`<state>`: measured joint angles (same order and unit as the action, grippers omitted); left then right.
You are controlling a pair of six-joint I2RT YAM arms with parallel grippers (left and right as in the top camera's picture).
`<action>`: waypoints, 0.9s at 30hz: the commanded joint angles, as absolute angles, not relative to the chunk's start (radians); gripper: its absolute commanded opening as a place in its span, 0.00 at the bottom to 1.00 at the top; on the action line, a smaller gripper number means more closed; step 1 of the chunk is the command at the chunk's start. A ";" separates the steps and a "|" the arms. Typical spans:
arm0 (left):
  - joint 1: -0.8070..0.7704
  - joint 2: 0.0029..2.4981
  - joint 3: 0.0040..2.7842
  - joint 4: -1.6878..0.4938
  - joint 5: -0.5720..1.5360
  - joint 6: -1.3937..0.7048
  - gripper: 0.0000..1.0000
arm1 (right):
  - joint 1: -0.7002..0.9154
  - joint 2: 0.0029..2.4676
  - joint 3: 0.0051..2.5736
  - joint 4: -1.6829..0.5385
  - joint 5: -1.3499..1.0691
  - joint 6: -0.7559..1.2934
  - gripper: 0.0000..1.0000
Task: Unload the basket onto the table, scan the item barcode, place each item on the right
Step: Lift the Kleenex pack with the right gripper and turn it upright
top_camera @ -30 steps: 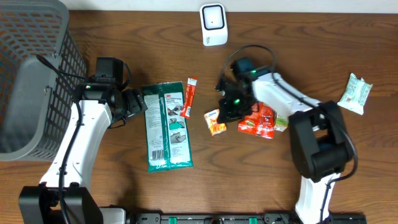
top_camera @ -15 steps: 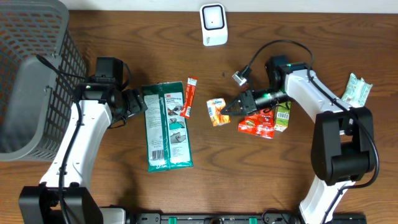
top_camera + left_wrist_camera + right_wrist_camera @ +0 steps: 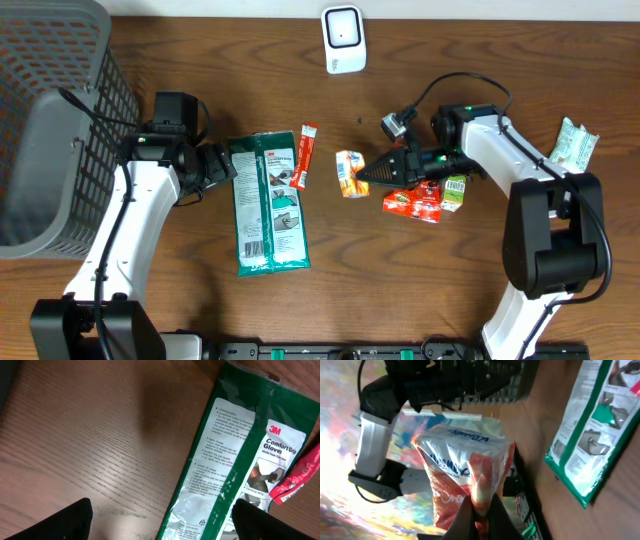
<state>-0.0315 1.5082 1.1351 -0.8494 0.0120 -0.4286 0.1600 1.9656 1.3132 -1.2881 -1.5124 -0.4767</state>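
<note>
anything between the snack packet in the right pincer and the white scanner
Nothing visible does. Only bare tabletop lies between the snack packet, held by the right pincer, and the white scanner; the red sachet lies off to the left.

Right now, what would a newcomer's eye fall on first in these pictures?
First, the small orange snack packet near the centre, pinched at one end in the shut jaws of the right arm. Next, the large green glove pack lying flat to its left, with the open jaws of the left arm just beside its upper left edge. The grey mesh basket fills the far left corner.
</note>
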 commanded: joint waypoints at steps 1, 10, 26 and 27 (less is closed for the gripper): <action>-0.029 1.507 1.143 -0.852 -0.001 -0.419 0.90 | 0.149 1.832 1.313 -1.401 -1.562 -0.641 0.01; -0.029 1.507 1.143 -0.852 -0.001 -0.419 0.90 | 0.144 1.591 1.312 -1.437 -1.561 -0.641 0.01; -0.029 1.507 1.143 -0.852 -0.001 -0.419 0.90 | 0.144 1.551 1.312 -1.436 -1.561 -0.641 0.01; -0.029 1.507 1.143 -0.852 -0.001 -0.419 0.90 | 0.144 1.551 1.312 -1.431 -1.561 -0.641 0.01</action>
<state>-0.0315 1.5082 1.1351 -0.8490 0.0120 -0.4286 0.1516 1.5639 1.3109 -1.4368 -1.5307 -0.6174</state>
